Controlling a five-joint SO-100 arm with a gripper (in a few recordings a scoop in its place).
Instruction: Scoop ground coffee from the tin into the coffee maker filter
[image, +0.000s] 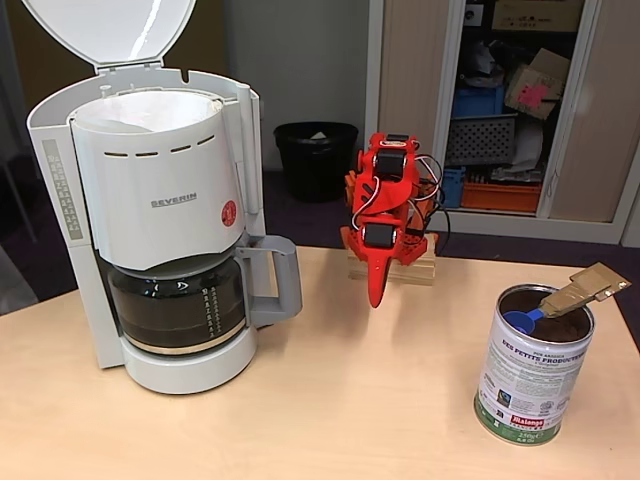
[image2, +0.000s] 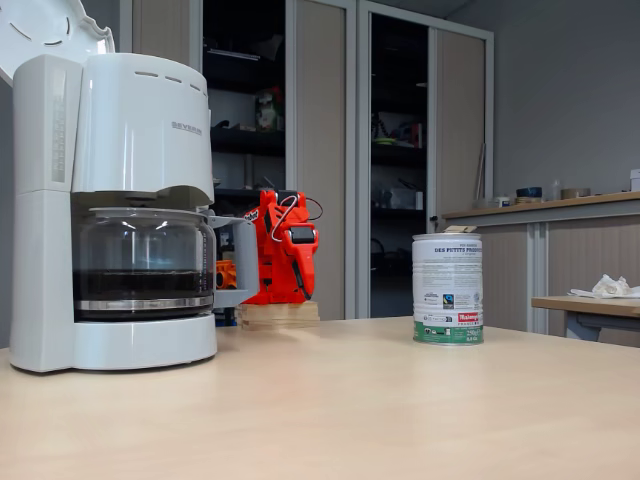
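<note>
Scoop in the tin, arm folded well away from it.

The blue scoop (image: 521, 320) rests in the open tin (image: 533, 365), its tan handle propped over the rim, on the right of your surface (image: 330, 400). The coffee maker (image: 160, 210) stands on the left, lid up, white paper filter (image: 150, 108) showing. Your claw (image: 376, 290) hangs point-down between them, holding nothing; it's shut. This fits either before a scoop or after one.

coffee maker (image: 165, 215) lid up | scoop (image: 560, 298) in tin (image: 533, 365) | gripper (image: 378, 290) seemingly closed, folded
</note>
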